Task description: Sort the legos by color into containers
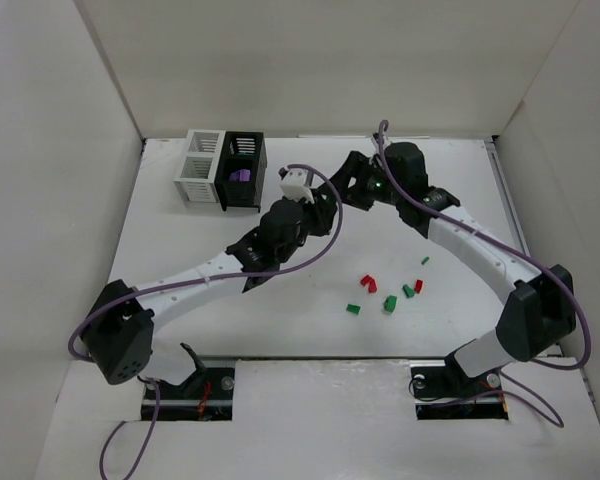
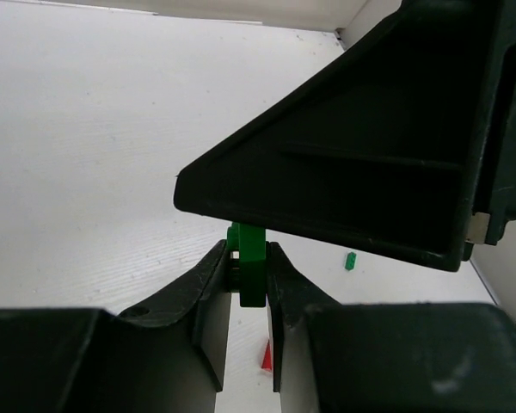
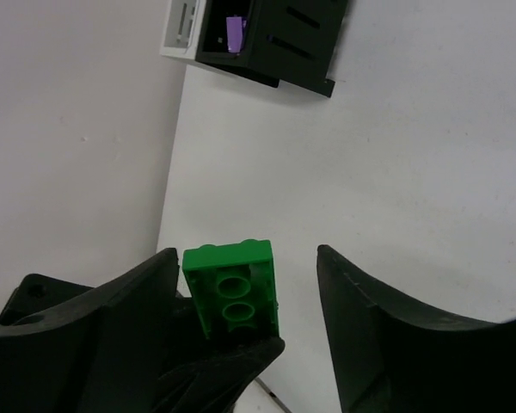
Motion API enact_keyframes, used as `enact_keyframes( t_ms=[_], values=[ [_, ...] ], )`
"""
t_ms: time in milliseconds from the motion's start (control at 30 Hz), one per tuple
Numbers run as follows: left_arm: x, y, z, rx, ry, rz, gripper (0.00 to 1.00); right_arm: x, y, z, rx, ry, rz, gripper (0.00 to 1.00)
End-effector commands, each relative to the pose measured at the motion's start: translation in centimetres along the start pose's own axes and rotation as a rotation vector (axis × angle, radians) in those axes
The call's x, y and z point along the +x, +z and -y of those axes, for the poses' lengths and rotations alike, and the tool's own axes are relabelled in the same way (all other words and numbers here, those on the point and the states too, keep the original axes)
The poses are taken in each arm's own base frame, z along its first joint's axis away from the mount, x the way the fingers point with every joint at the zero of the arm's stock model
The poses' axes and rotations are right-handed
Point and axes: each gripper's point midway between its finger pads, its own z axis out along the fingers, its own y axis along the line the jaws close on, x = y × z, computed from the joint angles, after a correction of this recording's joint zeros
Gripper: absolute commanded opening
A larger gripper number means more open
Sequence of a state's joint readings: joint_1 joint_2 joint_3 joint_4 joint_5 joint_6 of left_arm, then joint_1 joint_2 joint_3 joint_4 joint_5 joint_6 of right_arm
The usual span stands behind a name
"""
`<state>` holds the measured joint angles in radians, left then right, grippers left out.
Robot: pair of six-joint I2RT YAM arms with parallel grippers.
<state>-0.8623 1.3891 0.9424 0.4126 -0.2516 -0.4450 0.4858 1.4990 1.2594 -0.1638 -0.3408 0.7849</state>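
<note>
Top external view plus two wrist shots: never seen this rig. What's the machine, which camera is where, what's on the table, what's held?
Two robot arms are bolted at the near edge of a white table. The top view looks down from above and behind them; each wrist view comes from a camera on one arm, looking along its own two fingers. On the table stand a white slatted box joined to a black slatted box, which has a purple brick inside. Loose red bricks and green bricks lie nearer the arms. The left gripper is shut on a small green plastic brick. The right gripper is open, its fingers either side of that brick, which looks like a handover.
</note>
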Motion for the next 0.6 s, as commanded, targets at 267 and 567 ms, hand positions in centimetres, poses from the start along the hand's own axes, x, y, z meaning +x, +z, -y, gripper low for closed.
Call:
enact_keyframes(
  t_ms=[267,567],
  values=[
    [-3.7,-0.8,-0.1,-0.072,0.033,0.047,0.0,-12.6,-2.3,-0.9,-0.012,-0.103,0.291,1.0],
    [-11.1,0.6,-14.9,-0.368,-0.076,0.128,0.0,-17.3,-7.9,4.4,0.13,-0.168,0.445,1.0]
  ],
)
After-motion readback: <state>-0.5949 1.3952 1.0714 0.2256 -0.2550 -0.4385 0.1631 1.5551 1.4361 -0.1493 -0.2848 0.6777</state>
